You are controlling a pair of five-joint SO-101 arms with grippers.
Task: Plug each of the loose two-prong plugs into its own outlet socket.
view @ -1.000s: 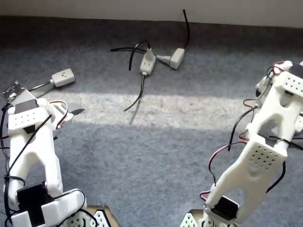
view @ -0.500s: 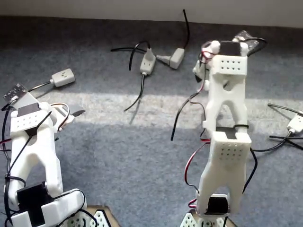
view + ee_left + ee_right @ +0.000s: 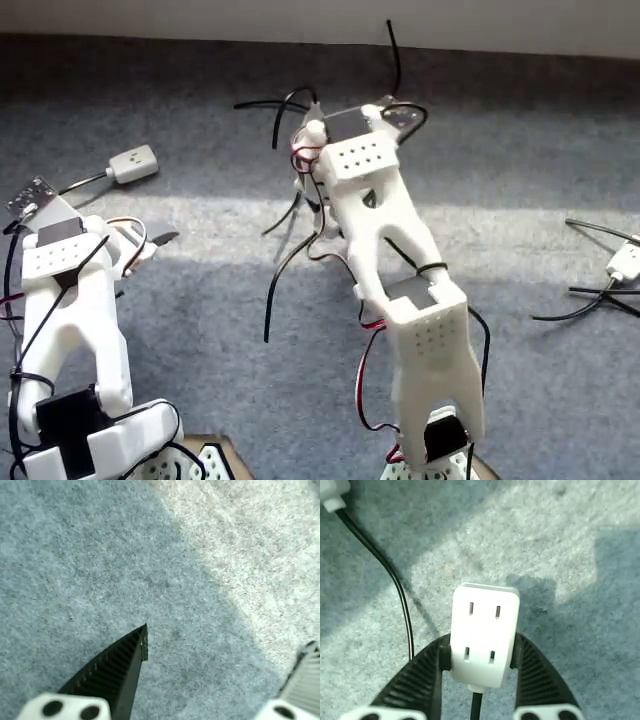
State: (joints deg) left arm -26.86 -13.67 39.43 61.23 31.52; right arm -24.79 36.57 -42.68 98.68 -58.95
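Both arms are white plastic: left arm (image 3: 72, 310), right arm (image 3: 395, 240). Flat panels (image 3: 362, 155) carry dot-grid holes. Black motors (image 3: 65, 420) sit at joints. Thin red, black and white cables (image 3: 362, 370) loop alongside. Fingers (image 3: 420, 680) are black and ridged, on white mounts (image 3: 540, 714) with round holes.

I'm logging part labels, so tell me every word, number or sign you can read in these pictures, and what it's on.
No text can be read anywhere.
Outlet block, clamped in the right tool: two pairs of slots on its face, no print.
White socket piece, on the left of the high view: too small to tell any marking.
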